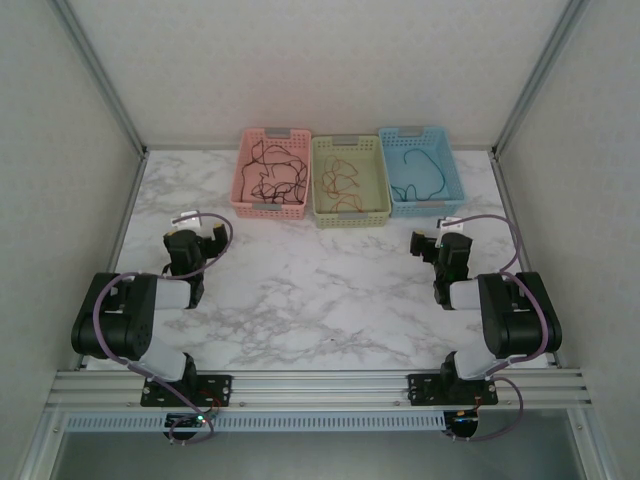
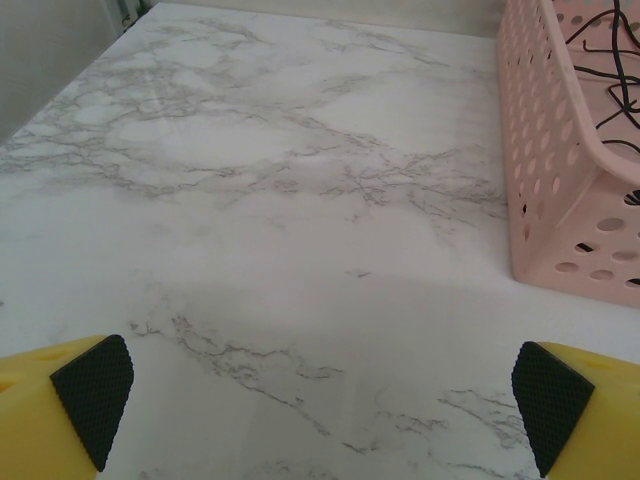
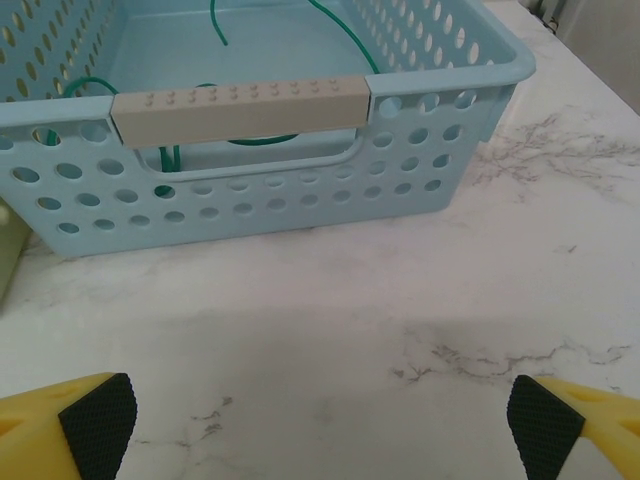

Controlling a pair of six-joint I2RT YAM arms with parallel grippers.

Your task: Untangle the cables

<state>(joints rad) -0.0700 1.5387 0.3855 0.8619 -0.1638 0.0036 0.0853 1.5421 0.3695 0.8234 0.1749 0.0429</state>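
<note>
The cables lie in three baskets that stand side by side at 12 o'clock on the table, in the top view. The black cables [image 1: 272,175] are in a loose tangle inside the pink basket [image 1: 270,209], which is toward 11 o'clock. The orange cables [image 1: 345,185] are curled in the pale green basket [image 1: 352,219] in the middle. The green cable [image 1: 420,175] lies in open loops in the blue basket [image 1: 425,209], toward 1 o'clock. The three baskets touch, or almost touch, along their long sides. I see no cable on the marble table [image 1: 300,290] itself.

From the left wrist camera I see the left gripper [image 2: 320,400] released. Its two yellow fingers with black pads [image 2: 92,395] stand wide apart, and there is only bare marble between them. The near corner of the pink basket is at 2 o'clock from it, a little ahead, and some black wire shows over the rim.

From the right wrist camera the right gripper [image 3: 320,420] is also released, with its pads wide apart and nothing between them. The blue basket is straight ahead at 12 o'clock, near but not touching. Its grey handle [image 3: 235,105] faces me, and the green cable runs behind it on the basket floor. A corner of the pale green basket shows at 9 o'clock.

In the top view the left arm is at 8 o'clock and the right arm is at 4 o'clock. Both wrists point toward the baskets.
</note>
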